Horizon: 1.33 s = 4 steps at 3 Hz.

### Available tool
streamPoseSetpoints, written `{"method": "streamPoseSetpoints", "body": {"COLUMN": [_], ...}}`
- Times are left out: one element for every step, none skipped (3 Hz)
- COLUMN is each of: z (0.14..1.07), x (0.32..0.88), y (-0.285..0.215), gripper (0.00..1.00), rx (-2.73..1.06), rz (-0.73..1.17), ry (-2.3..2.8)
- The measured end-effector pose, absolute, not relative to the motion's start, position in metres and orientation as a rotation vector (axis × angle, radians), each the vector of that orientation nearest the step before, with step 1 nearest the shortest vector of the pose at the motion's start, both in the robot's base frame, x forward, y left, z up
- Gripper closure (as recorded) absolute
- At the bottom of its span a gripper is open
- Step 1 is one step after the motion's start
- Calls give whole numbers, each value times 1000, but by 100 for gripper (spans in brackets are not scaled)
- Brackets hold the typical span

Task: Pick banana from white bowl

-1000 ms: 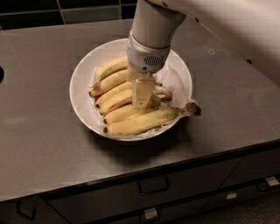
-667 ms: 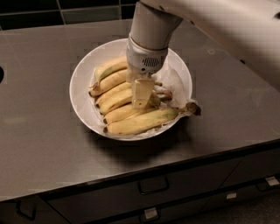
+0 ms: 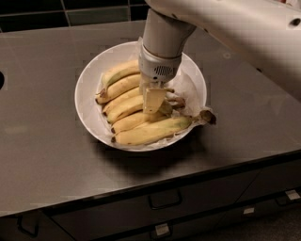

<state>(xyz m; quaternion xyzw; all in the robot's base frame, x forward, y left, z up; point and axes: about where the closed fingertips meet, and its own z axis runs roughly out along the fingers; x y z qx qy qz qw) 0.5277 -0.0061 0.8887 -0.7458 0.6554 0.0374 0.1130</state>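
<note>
The white bowl (image 3: pixel 83 94) is large and shallow, lined with crinkled white paper (image 3: pixel 189 87), and stands in the middle of a dark grey counter. Several yellow bananas (image 3: pixel 149 132) lie side by side in it, stems to the right; the front one's stem (image 3: pixel 207 116) sticks out over the rim. My gripper (image 3: pixel 156 106) reaches straight down from the white arm (image 3: pixel 164 37) into the bowl and sits on the middle bananas near their stem ends. The arm hides part of the bowl's far rim.
The counter (image 3: pixel 42 155) runs to a front edge with dark drawers and handles (image 3: pixel 164 200) below. A dark tiled wall (image 3: pixel 70 12) stands behind. A dark round shape (image 3: pixel 1 80) sits at the left edge.
</note>
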Motion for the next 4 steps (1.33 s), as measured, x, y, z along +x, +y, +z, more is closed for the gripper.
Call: {"method": "streamPoseSetpoints", "body": {"z": [886,886,886,905], "x": [529,529,529,521], "y": [-6,-6,-6,-8], "gripper": [52,70,93,100], "rx": [-2189,-2189,-2189,-2153], "rz": [111,111,111,112], "ry": [1926,1926,1926,1845]}}
